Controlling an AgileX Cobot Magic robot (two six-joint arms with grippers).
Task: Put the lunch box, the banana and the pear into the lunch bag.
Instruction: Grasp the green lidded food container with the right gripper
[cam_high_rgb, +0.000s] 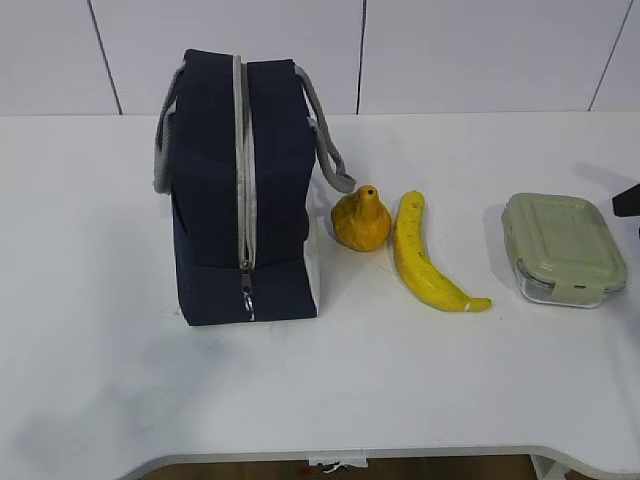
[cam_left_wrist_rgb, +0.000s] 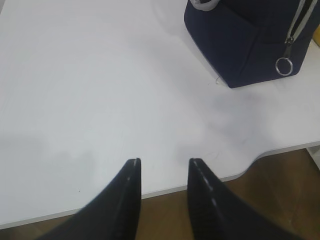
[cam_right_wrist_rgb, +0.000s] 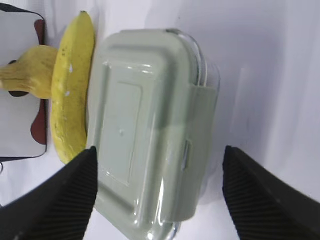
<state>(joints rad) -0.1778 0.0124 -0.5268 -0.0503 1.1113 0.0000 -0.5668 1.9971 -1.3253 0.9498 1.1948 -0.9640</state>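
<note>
The navy lunch bag (cam_high_rgb: 210, 190) stands at the left with its grey zipper open and the pull (cam_high_rgb: 246, 297) low on the near end. To its right, in a row, lie the yellow-orange pear (cam_high_rgb: 361, 220), the banana (cam_high_rgb: 425, 262) and the sage-lidded lunch box (cam_high_rgb: 563, 247). My right gripper (cam_right_wrist_rgb: 158, 150) is open wide above the lunch box (cam_right_wrist_rgb: 150, 115), with one finger on each side of it; the banana (cam_right_wrist_rgb: 72, 90) and pear (cam_right_wrist_rgb: 27, 75) lie beyond. My left gripper (cam_left_wrist_rgb: 164, 162) is open and empty over the table's front edge, with the bag (cam_left_wrist_rgb: 240, 40) just ahead to the right.
The white table (cam_high_rgb: 450, 380) has a curved front edge (cam_left_wrist_rgb: 240, 172) with brown floor below it. The bag's grey handles (cam_high_rgb: 330, 150) hang down on both sides. A white panelled wall runs behind the table.
</note>
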